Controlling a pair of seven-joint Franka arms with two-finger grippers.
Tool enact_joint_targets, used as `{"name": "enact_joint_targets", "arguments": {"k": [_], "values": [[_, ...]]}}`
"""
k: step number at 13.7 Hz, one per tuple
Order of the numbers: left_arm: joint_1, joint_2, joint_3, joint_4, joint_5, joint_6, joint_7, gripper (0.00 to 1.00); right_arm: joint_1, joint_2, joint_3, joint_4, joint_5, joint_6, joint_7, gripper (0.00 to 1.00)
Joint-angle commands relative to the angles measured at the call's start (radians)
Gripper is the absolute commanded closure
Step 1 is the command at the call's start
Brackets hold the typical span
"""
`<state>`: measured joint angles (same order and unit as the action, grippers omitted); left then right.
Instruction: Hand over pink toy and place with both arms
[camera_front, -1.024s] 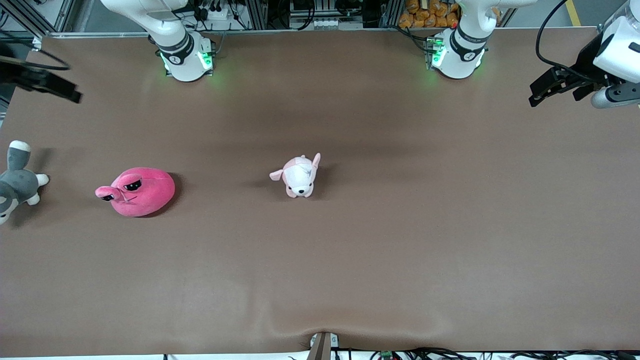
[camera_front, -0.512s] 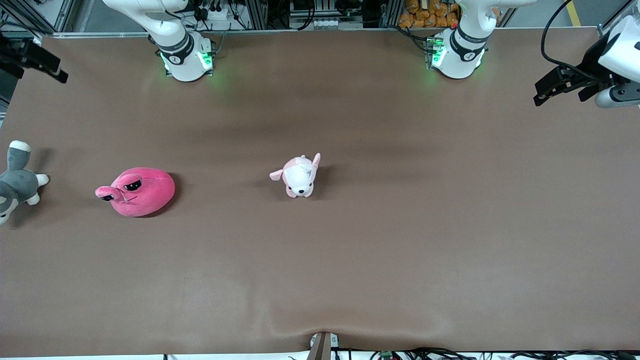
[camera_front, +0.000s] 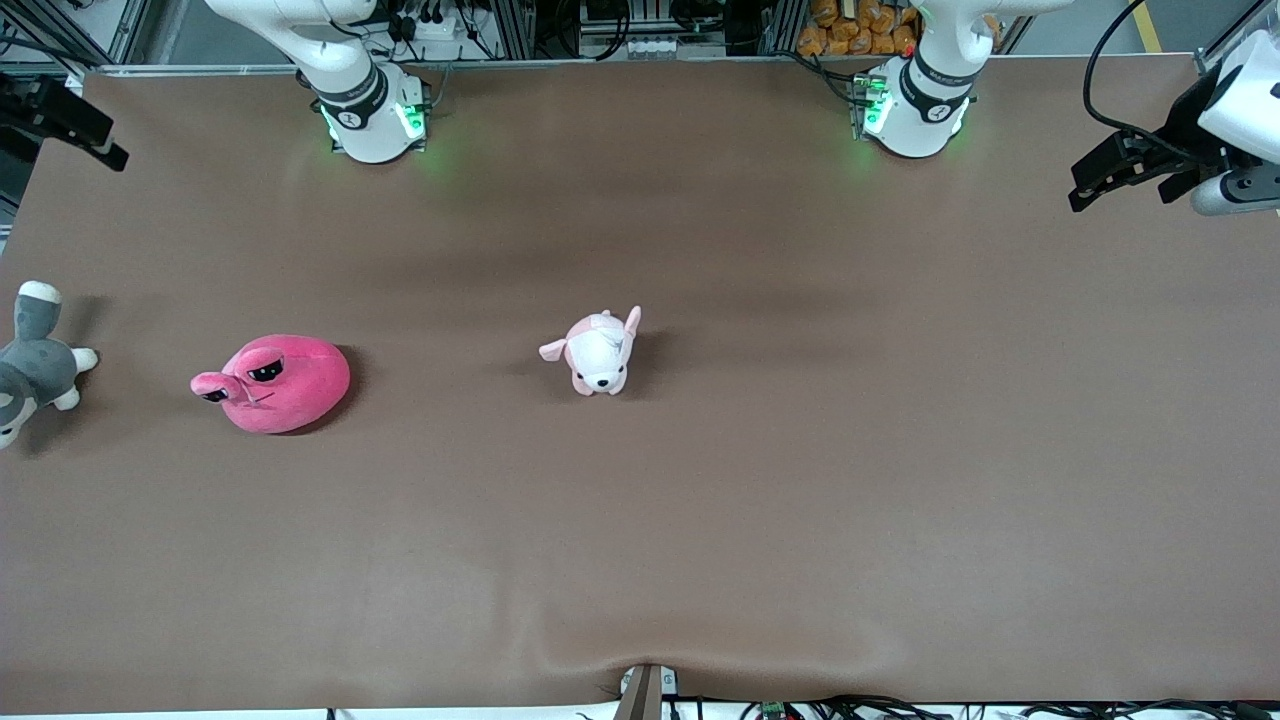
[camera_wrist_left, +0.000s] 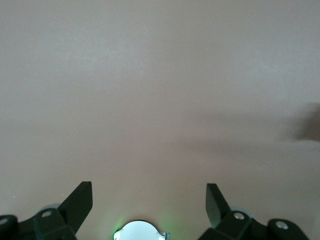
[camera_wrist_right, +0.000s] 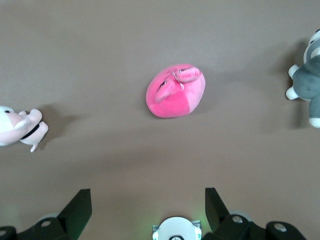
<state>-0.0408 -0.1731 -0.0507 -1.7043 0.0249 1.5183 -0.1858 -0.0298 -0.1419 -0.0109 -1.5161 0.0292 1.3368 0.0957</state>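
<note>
The pink toy (camera_front: 272, 383), a round hot-pink plush with black eyes, lies on the brown table toward the right arm's end. In the right wrist view the pink toy (camera_wrist_right: 175, 92) lies well clear of the fingers. My right gripper (camera_front: 60, 125) hangs open and empty over the table's corner at that end, on the bases' side; the right gripper (camera_wrist_right: 147, 195) has its jaws wide apart. My left gripper (camera_front: 1120, 195) hangs open over the left arm's end of the table. Under the left gripper (camera_wrist_left: 149, 192) there is only bare brown table.
A small pale pink-and-white puppy plush (camera_front: 597, 352) sits mid-table. A grey-and-white plush dog (camera_front: 30, 365) lies at the table's edge at the right arm's end, beside the pink toy. Both arm bases (camera_front: 372, 110) (camera_front: 915, 105) stand along the table's edge farthest from the front camera.
The right gripper has drawn back toward the table's corner on the bases' side. The left gripper has hardly moved. The toys have not moved.
</note>
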Motion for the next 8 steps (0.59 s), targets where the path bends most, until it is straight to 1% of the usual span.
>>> {"name": "enact_joint_targets", "arguments": {"k": [1, 8], "values": [[0.007, 0.01, -0.005, 0.028, 0.012, -0.01, 0.046, 0.0, 0.008, 0.059, 0.002, 0.082, -0.008, -0.042, -0.002, 0.0], [0.007, 0.021, -0.003, 0.048, 0.012, -0.01, 0.06, 0.0, 0.018, 0.059, 0.0, 0.083, -0.009, -0.059, -0.001, 0.0]]}}
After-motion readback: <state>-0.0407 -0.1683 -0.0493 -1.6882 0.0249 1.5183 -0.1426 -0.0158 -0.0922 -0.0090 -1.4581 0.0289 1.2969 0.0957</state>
